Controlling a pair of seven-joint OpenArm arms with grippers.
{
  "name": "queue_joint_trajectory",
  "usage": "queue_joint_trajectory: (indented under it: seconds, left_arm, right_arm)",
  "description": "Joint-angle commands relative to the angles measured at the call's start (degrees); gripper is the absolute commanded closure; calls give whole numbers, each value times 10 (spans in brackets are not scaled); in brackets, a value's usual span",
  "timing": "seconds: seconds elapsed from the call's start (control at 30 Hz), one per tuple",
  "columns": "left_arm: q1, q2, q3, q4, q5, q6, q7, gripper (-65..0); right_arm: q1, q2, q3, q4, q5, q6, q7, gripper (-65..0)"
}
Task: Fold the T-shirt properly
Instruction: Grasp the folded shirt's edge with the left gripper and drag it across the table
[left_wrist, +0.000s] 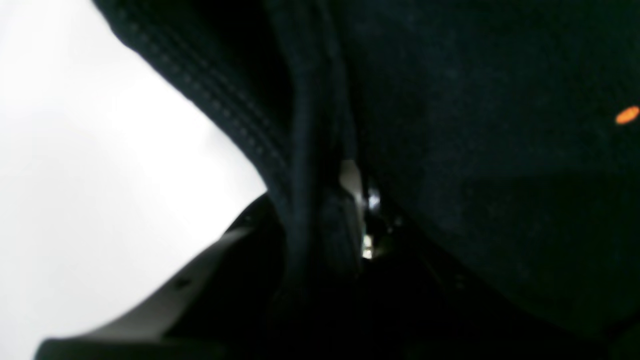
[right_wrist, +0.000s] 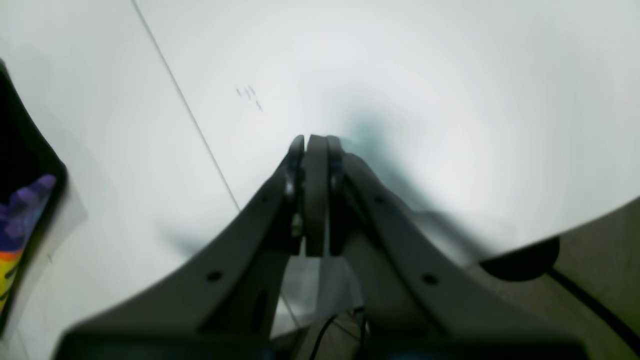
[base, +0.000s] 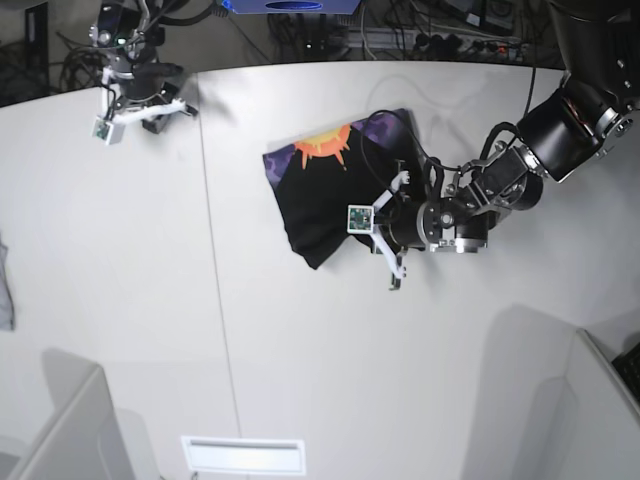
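I see the T-shirt (base: 330, 195) bunched on the white table (base: 300, 350) just right of centre, sun print facing up, its near edge pinched in my left gripper (base: 385, 235), while my right gripper (base: 150, 105), clamped empty, sits far left, well apart from it.
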Motion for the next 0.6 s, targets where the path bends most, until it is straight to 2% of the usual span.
queue_joint_trajectory:
  seconds: [0.0, 0.43, 0.57]
  left_arm:
    - [2, 0, 7, -5, 13, -22, 6, 0]
    - [-15, 45, 11, -38, 23, -22, -65, 0]
    - [-53, 46, 65, -42, 23, -22, -81, 0]
  right_arm:
    - [-3, 2, 2, 10, 2, 3, 9, 0]
    - [-4, 2, 2, 9, 2, 3, 9, 0]
    - [-4, 2, 2, 9, 2, 3, 9, 0]
